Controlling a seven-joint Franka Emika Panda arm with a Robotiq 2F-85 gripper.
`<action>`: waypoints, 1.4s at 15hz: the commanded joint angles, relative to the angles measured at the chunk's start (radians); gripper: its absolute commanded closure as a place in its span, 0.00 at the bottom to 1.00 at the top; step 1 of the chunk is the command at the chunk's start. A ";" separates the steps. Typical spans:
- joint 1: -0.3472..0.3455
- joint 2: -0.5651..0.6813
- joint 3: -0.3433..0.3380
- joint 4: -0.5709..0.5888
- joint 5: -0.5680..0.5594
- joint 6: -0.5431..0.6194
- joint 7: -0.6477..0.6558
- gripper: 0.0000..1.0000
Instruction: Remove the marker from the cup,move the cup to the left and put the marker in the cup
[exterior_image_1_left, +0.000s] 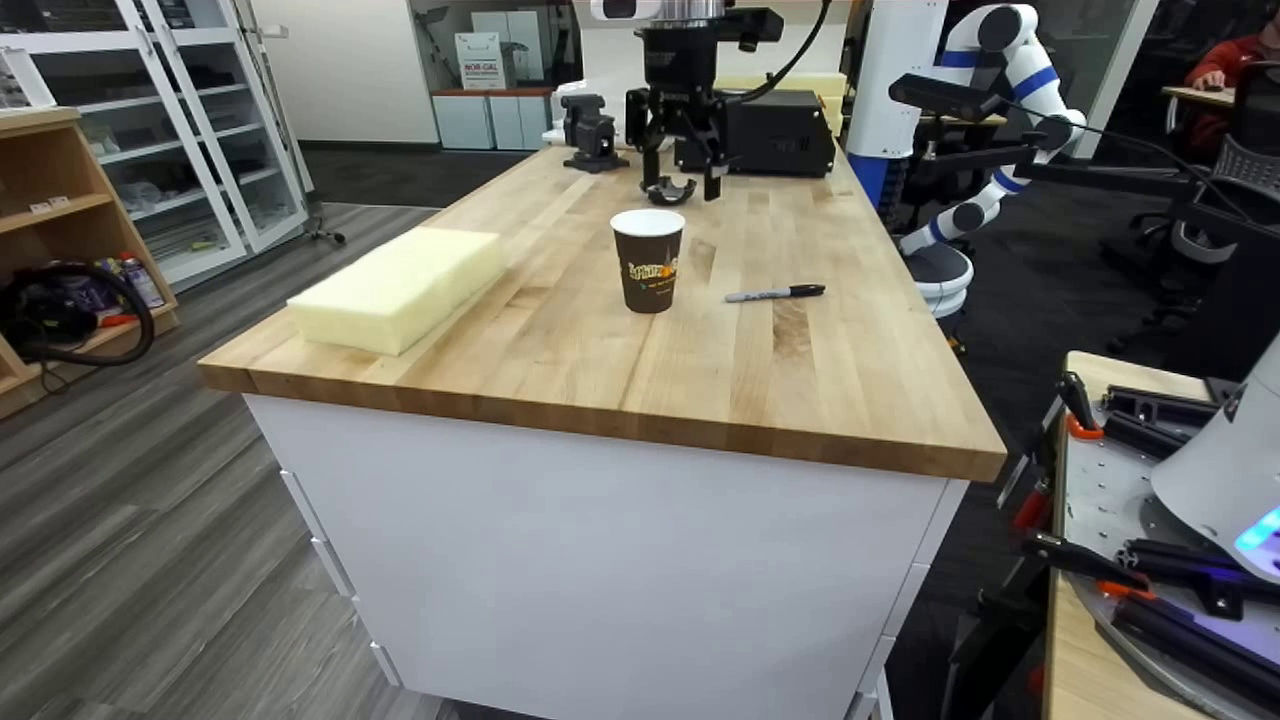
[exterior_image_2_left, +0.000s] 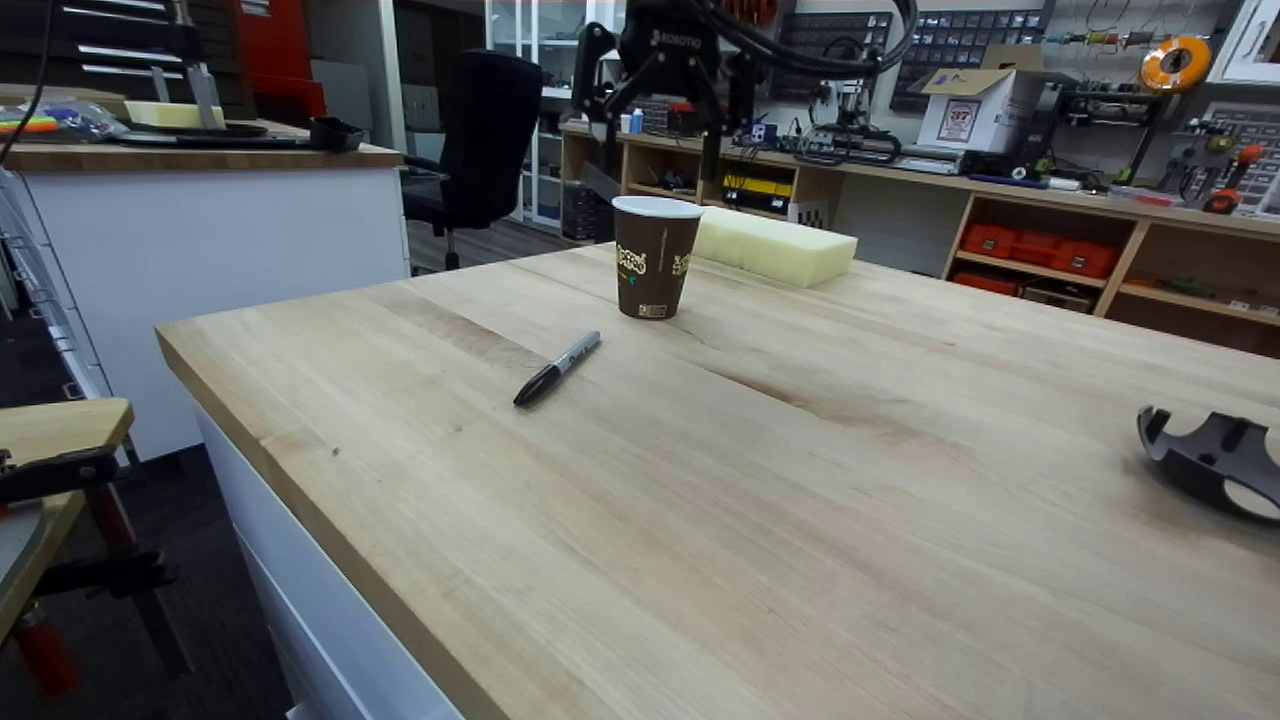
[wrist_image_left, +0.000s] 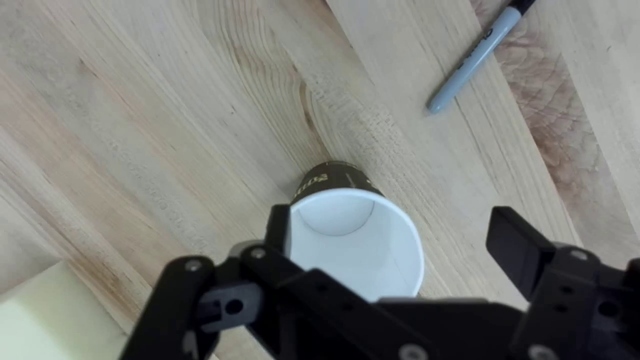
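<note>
The brown paper cup (exterior_image_1_left: 650, 262) stands upright on the wooden table in both exterior views. Looking down into it in the wrist view, I see a bare white inside to the cup (wrist_image_left: 350, 240). The marker (exterior_image_2_left: 557, 370) lies flat on the table, apart from the cup; its grey barrel and part of its black cap show as the marker (wrist_image_left: 475, 60) at the upper right of the wrist view. My gripper (exterior_image_2_left: 660, 168) hangs above the cup, its jaws wide apart. In the wrist view the gripper (wrist_image_left: 395, 230) has its left finger overlapping the cup's rim; whether they touch I cannot tell.
A pale yellow foam block (exterior_image_1_left: 400, 285) lies near the cup, across from the marker. A curved black part (exterior_image_2_left: 1215, 465) rests on the table. Farther along are a black box (exterior_image_1_left: 780, 135) and a dark vise-like device (exterior_image_1_left: 592, 135). The table's edge (exterior_image_1_left: 620, 415) runs below the cup.
</note>
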 joint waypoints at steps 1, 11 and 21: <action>0.007 -0.027 -0.019 -0.009 -0.016 -0.025 0.126 0.00; 0.005 -0.007 -0.031 -0.024 -0.012 0.028 0.246 0.00; -0.004 -0.042 -0.032 -0.121 0.030 0.034 0.555 0.00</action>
